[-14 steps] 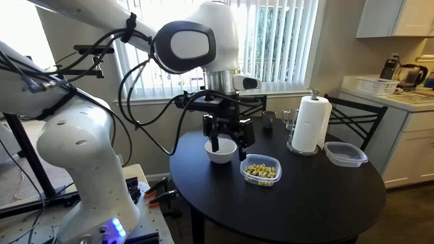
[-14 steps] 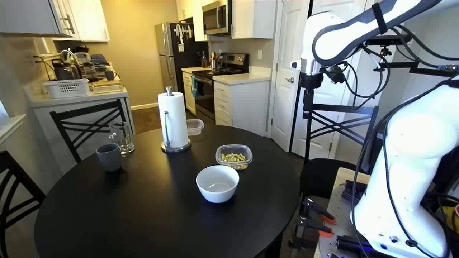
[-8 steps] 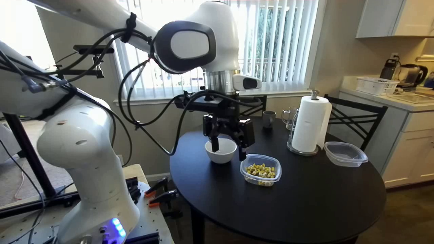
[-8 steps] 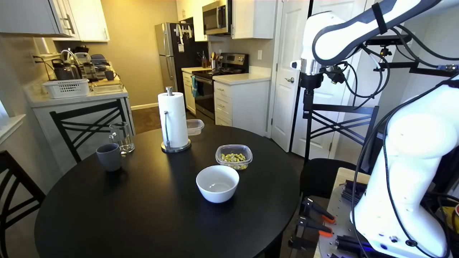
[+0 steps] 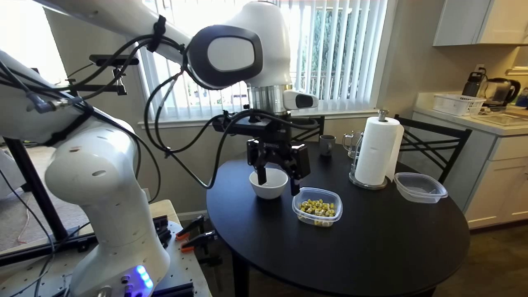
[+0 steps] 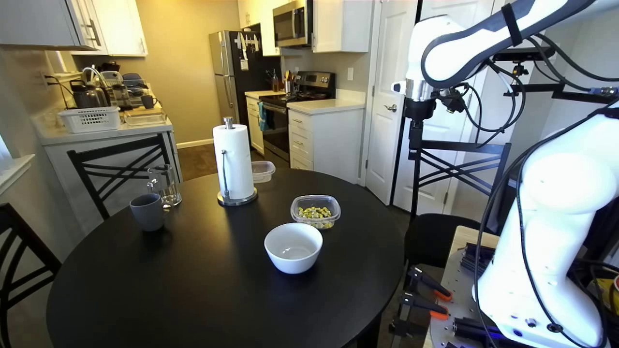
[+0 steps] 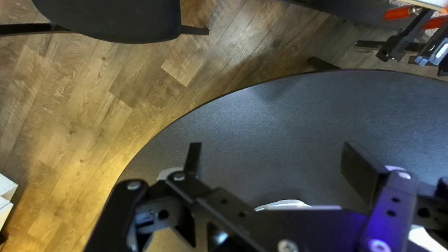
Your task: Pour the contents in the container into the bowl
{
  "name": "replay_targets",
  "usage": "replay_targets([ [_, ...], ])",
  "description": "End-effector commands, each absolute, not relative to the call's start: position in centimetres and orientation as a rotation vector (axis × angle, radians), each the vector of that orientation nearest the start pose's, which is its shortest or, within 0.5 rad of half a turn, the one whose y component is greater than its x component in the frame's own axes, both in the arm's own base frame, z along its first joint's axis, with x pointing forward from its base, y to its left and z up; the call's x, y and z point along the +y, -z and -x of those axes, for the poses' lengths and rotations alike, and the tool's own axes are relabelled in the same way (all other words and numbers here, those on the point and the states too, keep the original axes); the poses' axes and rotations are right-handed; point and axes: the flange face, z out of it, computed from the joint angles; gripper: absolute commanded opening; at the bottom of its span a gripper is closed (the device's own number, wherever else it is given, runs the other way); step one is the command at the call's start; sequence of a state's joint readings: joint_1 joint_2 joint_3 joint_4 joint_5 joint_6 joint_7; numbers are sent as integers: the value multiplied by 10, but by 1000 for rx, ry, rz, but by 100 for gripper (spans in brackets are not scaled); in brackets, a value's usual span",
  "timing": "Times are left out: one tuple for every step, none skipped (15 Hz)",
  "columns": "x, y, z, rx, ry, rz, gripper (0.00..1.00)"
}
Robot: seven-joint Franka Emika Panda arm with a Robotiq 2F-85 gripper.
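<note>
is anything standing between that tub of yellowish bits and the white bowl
Nothing visible: in both exterior views the tub and the white bowl sit close together. The open pincer hangs higher, and the paper towel roll stands aside.

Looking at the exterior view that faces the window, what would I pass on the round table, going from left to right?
White bowl, clear container holding yellowish bits, paper towel roll, second clear container.
</note>
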State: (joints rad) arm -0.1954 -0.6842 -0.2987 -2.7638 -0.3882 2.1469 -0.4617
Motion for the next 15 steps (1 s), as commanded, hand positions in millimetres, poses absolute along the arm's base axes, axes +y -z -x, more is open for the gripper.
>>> replay_targets([
  [-144, -431, -293, -442, 109, 3326, 100],
  [-132, -438, -295, -488, 143, 3330, 100],
  [-115, -444, -299, -542, 185, 3326, 100],
  [-100, -449, -304, -593, 223, 3314, 100],
  [-81, -449, -309, -650, 232, 3296, 100],
  [-66, -446, -314, -697, 237, 3281, 100],
  [-52, -440, -319, -740, 239, 3268, 100],
  [-40, -436, -326, -777, 233, 3253, 100],
  [-30, -432, -334, -816, 222, 3234, 100],
  [-22, -424, -338, -854, 220, 3217, 100],
  [-17, -417, -343, -881, 222, 3206, 100],
  [-16, -409, -349, -911, 227, 3192, 100],
  [-17, -401, -355, -925, 231, 3187, 100],
  [-22, -392, -360, -903, 229, 3195, 100],
  [-18, -412, -349, -913, 237, 3201, 100],
])
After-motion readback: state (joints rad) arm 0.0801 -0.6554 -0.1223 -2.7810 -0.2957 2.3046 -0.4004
